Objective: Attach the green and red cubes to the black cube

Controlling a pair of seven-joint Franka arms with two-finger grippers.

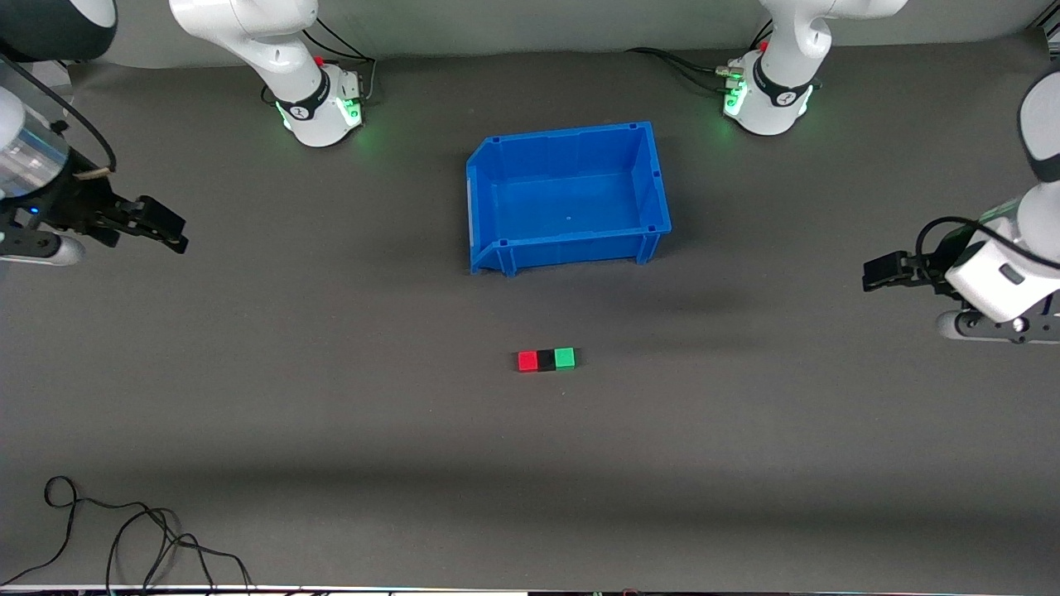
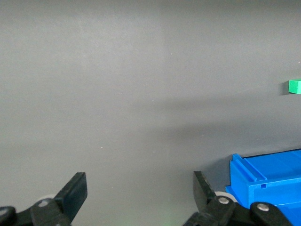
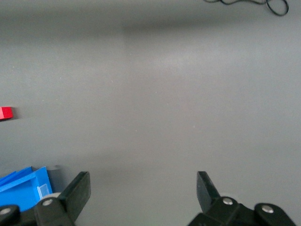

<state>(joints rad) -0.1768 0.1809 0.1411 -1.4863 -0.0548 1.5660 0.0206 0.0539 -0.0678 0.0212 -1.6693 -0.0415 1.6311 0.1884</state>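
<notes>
You are looking at a dark grey matte tabletop (image 1: 331,414), which carries everything else. The two white arm bases stand along its edge farthest from the front camera.

The largest item on it is the open-topped blue plastic bin (image 1: 568,197). It sits near the middle of the tabletop, closer to the base edge than to the edge nearest the front camera. You will see nothing inside it.

The left hand (image 1: 879,272) hangs over the tabletop edge at the left arm's end, level with the bin's front wall. In the left wrist view its two black fingers (image 2: 75,190) stand wide apart with only bare surface between them; it holds nothing. The left arm is moving.

The right hand (image 1: 170,230) hangs over the tabletop edge at the right arm's end. In the right wrist view its black fingers (image 3: 80,190) are likewise spread wide and grip nothing. The right arm is moving.

A thin black loose cable (image 1: 124,538) lies coiled in the tabletop corner nearest the front camera, at the right arm's end.

The three small cubes lie in one row near the tabletop centre, nearer the front camera than the bin. The matte black cube (image 1: 546,360) is in the middle. The bright red cube (image 1: 527,361) touches it on the side toward the right arm's end. The bright green cube (image 1: 565,358) touches it on the side toward the left arm's end.
</notes>
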